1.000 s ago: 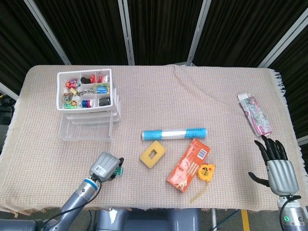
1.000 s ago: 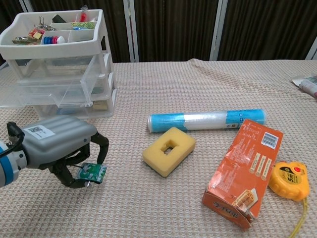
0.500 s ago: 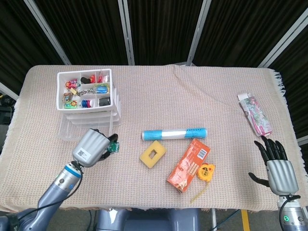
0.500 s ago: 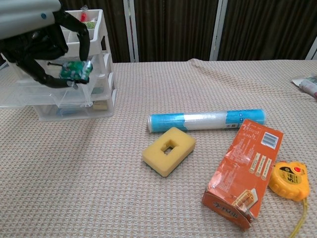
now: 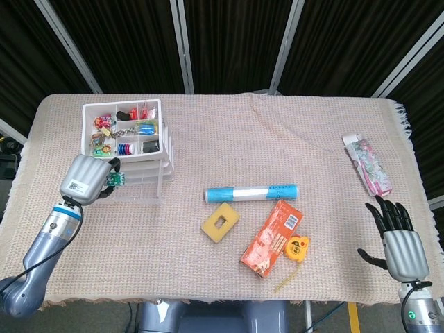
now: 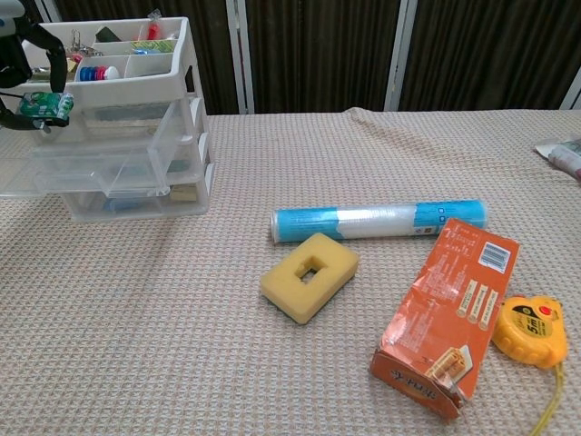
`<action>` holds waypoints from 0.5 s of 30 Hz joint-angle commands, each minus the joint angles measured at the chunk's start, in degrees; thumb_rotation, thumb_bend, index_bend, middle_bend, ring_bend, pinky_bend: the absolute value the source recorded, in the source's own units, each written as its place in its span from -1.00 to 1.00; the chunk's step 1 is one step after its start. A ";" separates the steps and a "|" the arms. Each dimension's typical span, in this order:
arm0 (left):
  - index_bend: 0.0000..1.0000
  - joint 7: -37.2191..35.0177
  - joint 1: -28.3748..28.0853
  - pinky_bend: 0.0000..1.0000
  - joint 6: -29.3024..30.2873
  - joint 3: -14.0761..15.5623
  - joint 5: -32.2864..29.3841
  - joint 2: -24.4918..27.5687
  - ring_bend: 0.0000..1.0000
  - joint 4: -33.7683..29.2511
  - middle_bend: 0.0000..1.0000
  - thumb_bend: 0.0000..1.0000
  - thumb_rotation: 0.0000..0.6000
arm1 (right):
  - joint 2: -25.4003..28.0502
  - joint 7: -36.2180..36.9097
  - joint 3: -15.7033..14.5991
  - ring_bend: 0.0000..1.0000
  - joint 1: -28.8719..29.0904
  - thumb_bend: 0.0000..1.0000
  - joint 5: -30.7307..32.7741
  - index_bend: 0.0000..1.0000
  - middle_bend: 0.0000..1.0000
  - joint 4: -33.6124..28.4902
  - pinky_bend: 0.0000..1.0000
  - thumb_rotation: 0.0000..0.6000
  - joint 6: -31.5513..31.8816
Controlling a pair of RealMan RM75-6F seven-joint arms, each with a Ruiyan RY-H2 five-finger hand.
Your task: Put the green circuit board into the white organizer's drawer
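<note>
Woven cloth is covering the worktop. Nearest me, my right hand is idling with fingers apart, gripping nothing. Farther off, my left hand is pinching the green circuit board, hovering it just above the pulled-out drawer of the white organizer; I'm judging a short drop comes next.

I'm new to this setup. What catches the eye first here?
The left hand holds the green circuit board up against the white organizer at the table's far left. Mid-table, an orange box lies beside a yellow tape measure.
</note>
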 commanded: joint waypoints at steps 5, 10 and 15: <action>-0.21 -2.10 -0.52 0.46 -0.16 1.21 0.36 -2.59 0.59 4.41 0.72 -0.90 1.00 | -0.15 0.13 0.05 -1.00 -0.07 -0.94 -0.18 -0.76 -1.00 0.35 -1.00 1.00 0.33; -0.48 -2.60 0.42 0.29 2.45 2.22 3.44 -2.47 0.44 3.85 0.54 -1.00 1.00 | -0.23 0.35 0.06 -1.00 -0.11 -0.94 -0.34 -0.76 -1.00 0.53 -1.00 1.00 0.54; -0.54 -2.59 2.69 -0.10 6.72 4.99 10.38 -1.40 -0.13 2.46 -0.19 -0.29 1.00 | -0.22 0.46 0.07 -1.00 -0.14 -0.94 -0.33 -0.76 -1.00 0.55 -1.00 1.00 0.59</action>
